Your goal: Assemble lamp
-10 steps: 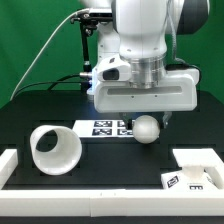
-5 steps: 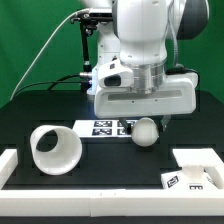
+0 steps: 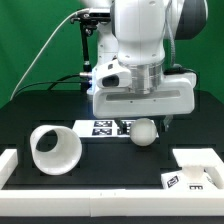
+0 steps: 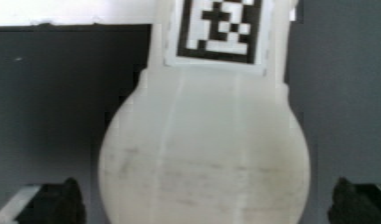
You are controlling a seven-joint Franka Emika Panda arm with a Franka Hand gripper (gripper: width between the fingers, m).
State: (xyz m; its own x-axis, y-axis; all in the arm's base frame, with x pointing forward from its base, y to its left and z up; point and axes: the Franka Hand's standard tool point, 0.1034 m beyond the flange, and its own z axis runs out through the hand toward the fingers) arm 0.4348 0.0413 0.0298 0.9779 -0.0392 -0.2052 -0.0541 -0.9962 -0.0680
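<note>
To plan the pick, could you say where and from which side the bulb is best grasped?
Probably from above, closing across the wide head end of the bulb: it lies on its side, and the open gripper straddles it there.

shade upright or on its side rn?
On its side: the shade lies on the black table, its round opening facing sideways toward the exterior camera, not up.

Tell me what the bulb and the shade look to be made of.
Bulb: likely hard plastic with a matte white finish. The wrist view shows a faintly grainy surface with no glare. Shade: seemingly the same matte white plastic, with a thin wall and soft, even shading.
</note>
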